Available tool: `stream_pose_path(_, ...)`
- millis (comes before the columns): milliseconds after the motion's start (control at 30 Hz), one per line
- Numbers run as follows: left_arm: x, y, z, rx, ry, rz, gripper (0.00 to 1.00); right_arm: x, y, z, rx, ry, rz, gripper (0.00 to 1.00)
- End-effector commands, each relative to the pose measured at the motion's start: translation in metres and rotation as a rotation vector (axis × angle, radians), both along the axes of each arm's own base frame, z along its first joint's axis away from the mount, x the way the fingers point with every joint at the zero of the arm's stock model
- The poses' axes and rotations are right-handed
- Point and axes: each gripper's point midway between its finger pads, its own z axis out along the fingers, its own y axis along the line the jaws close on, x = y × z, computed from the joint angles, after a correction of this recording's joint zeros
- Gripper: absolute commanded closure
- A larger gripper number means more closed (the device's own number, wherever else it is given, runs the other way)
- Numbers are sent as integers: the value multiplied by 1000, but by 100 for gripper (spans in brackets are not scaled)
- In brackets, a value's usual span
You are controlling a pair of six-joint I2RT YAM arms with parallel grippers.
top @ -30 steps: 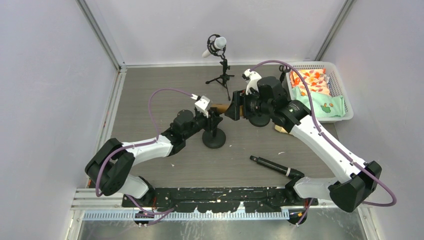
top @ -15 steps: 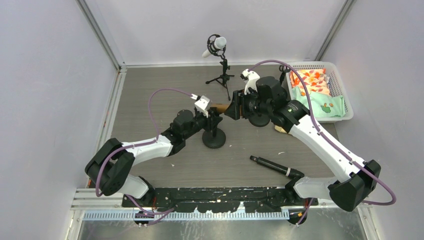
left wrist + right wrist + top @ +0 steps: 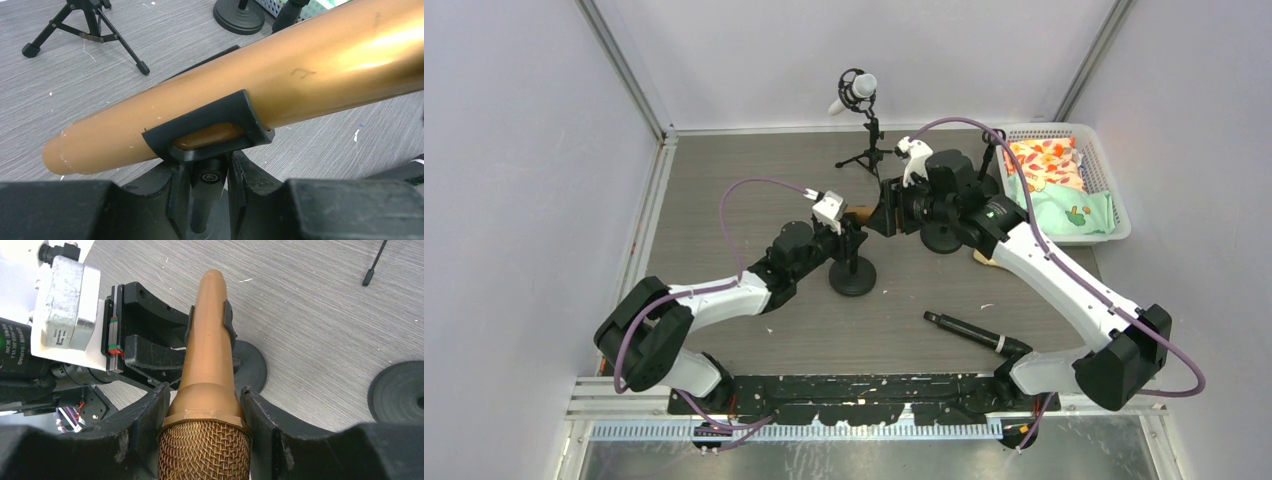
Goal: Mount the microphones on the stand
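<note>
Gold microphone [image 3: 207, 340] snug in the stand [image 3: 252, 120]

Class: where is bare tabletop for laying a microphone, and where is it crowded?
Bare: left of the black tripod stand, and between the round black stand base and the black stick microphone. Crowded: around the gold microphone.

gold microphone [image 3: 862, 213] sticks out from the right gripper [image 3: 883, 216] toward the left gripper [image 3: 848, 240] at the stand [image 3: 852, 279].
</note>
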Motion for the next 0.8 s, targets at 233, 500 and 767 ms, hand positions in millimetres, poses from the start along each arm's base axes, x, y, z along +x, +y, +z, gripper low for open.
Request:
stream_pose_path(233, -32, -36, 23, -1, -96, -165, 100, 11, 9, -64, -139, 106, 24, 99)
stream_pose_path(500, -32, -34, 21, 4, -94, -155, 100, 17, 12, -78, -155, 111, 20, 99)
stream_pose_path(767, -32, -31, 19, 8, -93, -144, 100, 20, 13, -78, -156, 101, 18, 94)
